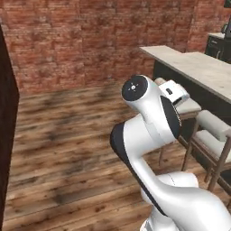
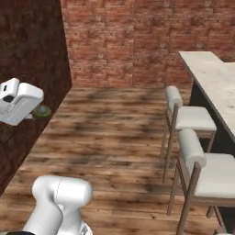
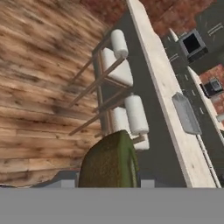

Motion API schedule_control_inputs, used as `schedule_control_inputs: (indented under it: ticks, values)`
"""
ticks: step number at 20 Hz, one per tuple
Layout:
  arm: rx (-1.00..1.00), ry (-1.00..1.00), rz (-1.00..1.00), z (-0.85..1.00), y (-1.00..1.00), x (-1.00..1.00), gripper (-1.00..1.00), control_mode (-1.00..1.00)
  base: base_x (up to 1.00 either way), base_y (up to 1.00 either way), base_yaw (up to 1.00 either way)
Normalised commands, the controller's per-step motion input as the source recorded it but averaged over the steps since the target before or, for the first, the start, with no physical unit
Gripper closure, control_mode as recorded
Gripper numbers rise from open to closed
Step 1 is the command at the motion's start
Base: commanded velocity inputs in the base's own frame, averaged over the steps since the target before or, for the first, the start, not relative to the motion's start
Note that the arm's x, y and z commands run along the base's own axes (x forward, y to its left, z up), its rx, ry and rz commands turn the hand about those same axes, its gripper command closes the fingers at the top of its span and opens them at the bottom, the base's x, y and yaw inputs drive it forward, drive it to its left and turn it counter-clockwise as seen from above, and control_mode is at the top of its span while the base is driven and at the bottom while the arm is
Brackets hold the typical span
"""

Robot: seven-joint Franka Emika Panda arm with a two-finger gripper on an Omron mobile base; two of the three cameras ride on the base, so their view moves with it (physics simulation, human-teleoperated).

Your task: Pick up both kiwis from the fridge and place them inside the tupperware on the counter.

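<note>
Your pincer [image 3: 108, 181] is clamped on a kiwi [image 3: 109, 161]; its fingertips show on either side of the fruit, and the kiwi's lower end is cut off. The tupperware [image 3: 187, 114] sits on the beige counter [image 3: 162, 83], well beyond the kiwi, past two stools [image 3: 127, 87]. Wood floor, brick wall.

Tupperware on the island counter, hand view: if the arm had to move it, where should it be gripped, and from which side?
By its flared rim, at the middle of the long side facing the stools. The tupperware is a shallow tray lying flat on the counter, so only the raised rim offers a pinch. Come from above, one finger inside and one outside.
</note>
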Motion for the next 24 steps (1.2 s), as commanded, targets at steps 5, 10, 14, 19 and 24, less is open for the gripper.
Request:
schedule_control_inputs:
  ticks: [5,10,14,19,24]
  values:
    - [0.00,0.00,0.00,0.00,0.00,0.00,1.00,1.00,0.54,0.00,-1.00]
    - [0.00,0.00,0.00,0.00,0.00,0.00,1.00,1.00,0.53,0.00,-0.92]
    - [0.00,0.00,0.00,0.00,0.00,0.00,1.00,1.00,0.57,0.00,-0.79]
    - [0.00,0.00,0.00,0.00,0.00,0.00,1.00,1.00,0.81,0.16,-0.76]
    - [0.00,0.00,0.00,0.00,0.00,0.00,1.00,1.00,0.61,0.47,-0.54]
